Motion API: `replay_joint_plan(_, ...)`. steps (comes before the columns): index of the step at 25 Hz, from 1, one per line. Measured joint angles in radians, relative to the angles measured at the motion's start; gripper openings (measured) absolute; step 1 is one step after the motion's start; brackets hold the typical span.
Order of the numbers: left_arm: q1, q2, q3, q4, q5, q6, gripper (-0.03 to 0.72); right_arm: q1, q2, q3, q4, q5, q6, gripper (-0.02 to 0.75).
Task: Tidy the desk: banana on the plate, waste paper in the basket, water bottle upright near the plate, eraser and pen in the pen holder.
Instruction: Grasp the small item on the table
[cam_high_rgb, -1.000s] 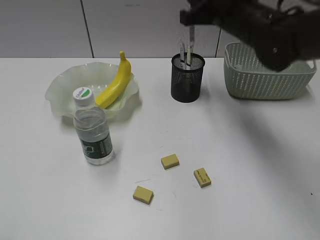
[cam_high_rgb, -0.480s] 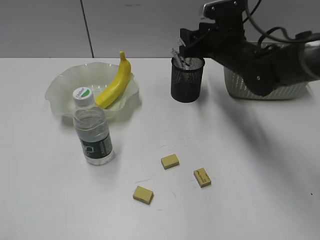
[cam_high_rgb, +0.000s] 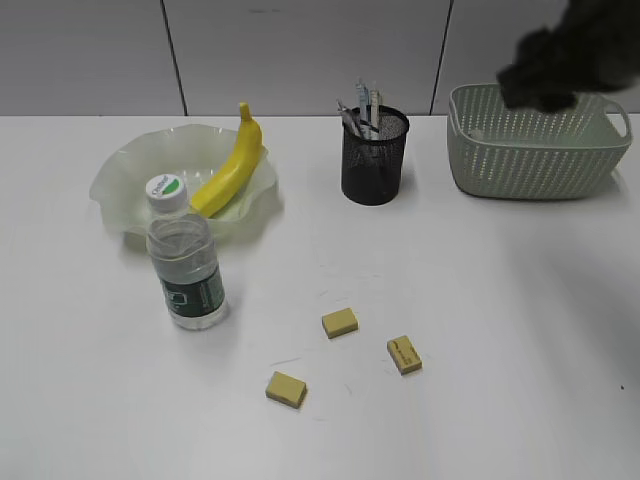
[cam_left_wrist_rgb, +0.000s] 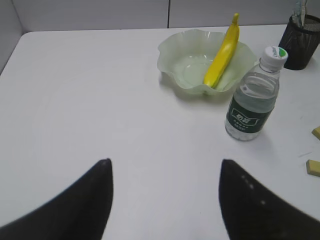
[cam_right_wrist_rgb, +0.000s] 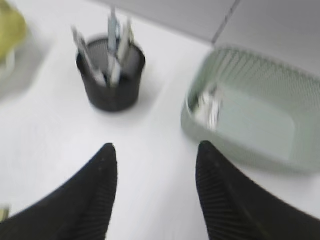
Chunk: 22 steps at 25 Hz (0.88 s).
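The banana (cam_high_rgb: 232, 165) lies in the pale-green plate (cam_high_rgb: 130, 170); both also show in the left wrist view, banana (cam_left_wrist_rgb: 222, 60) and plate (cam_left_wrist_rgb: 185, 65). The water bottle (cam_high_rgb: 185, 260) stands upright just in front of the plate. The black pen holder (cam_high_rgb: 373, 160) holds several pens (cam_high_rgb: 362, 108). Three yellow erasers (cam_high_rgb: 340, 322) lie on the desk. The waste paper (cam_right_wrist_rgb: 207, 107) lies in the basket (cam_high_rgb: 530, 150). My right gripper (cam_right_wrist_rgb: 155, 147) (cam_high_rgb: 550, 60) is open and empty, blurred at the top right over the basket. My left gripper (cam_left_wrist_rgb: 165, 162) is open and empty over bare desk.
The erasers (cam_high_rgb: 404, 354) (cam_high_rgb: 286, 389) lie loosely spread at the front middle. The desk (cam_high_rgb: 500, 330) is white. A grey panelled wall runs behind it.
The right arm has pulled back from above the pen holder to the upper right over the basket. A pen it held over the holder now stands in the holder. The left arm has not moved.
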Motion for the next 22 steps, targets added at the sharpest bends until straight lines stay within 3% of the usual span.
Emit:
replay_joint_plan(2, 0.0, 0.0, 0.0, 0.0, 0.0, 0.0, 0.498, 0.0, -0.118, 0.066, 0.013, 0.205, 0.002, 0.391)
replay_joint_plan(7, 0.0, 0.053, 0.0, -0.001, -0.001, 0.0, 0.492, 0.0, -0.438, 0.276, 0.097, 0.54, 0.01, 0.384)
replay_joint_plan(12, 0.0, 0.192, -0.01, -0.018, -0.02, 0.018, 0.456, 0.0, -0.871, 0.451, 0.138, 0.649, 0.011, 0.384)
replay_joint_plan(17, 0.0, 0.395, -0.068, -0.185, -0.172, 0.291, 0.444, 0.0, -1.276, 0.555, 0.145, 0.623, 0.007, 0.384)
replay_joint_plan(22, -0.014, 0.716, -0.166, -0.48, -0.298, 0.638, 0.397, 0.0, -1.477, 0.593, 0.146, 0.568, 0.007, 0.384)
